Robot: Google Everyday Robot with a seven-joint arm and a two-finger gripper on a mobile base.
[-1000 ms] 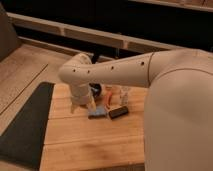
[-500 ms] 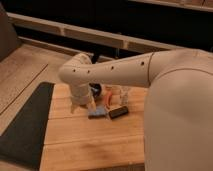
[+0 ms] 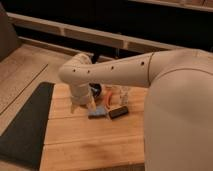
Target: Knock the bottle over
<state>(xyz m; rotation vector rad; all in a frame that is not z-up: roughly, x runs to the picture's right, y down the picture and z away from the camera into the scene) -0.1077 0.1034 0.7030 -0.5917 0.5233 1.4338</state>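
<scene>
Gripper (image 3: 83, 106): well above tabletop (image 3: 90, 145), near far edge; jaws: part open | bottle (image 3: 124, 95): upright near far edge, beyond bowl (image 3: 97, 90) from gripper, not touched | handling: likely light, thin-walled, tippy; push sideways high at neck, no grip needed.

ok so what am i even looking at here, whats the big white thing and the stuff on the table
The big white shape is a robot arm, seen by the one camera, which looks down over it. The arm bends down over a wooden table. At its end is the gripper, the part that grabs, well above the table. Next to it are a dark bowl, a blue item, a dark block and the small clear bottle, standing upright. I see nothing held. A dark mat lies at the picture's left.
</scene>
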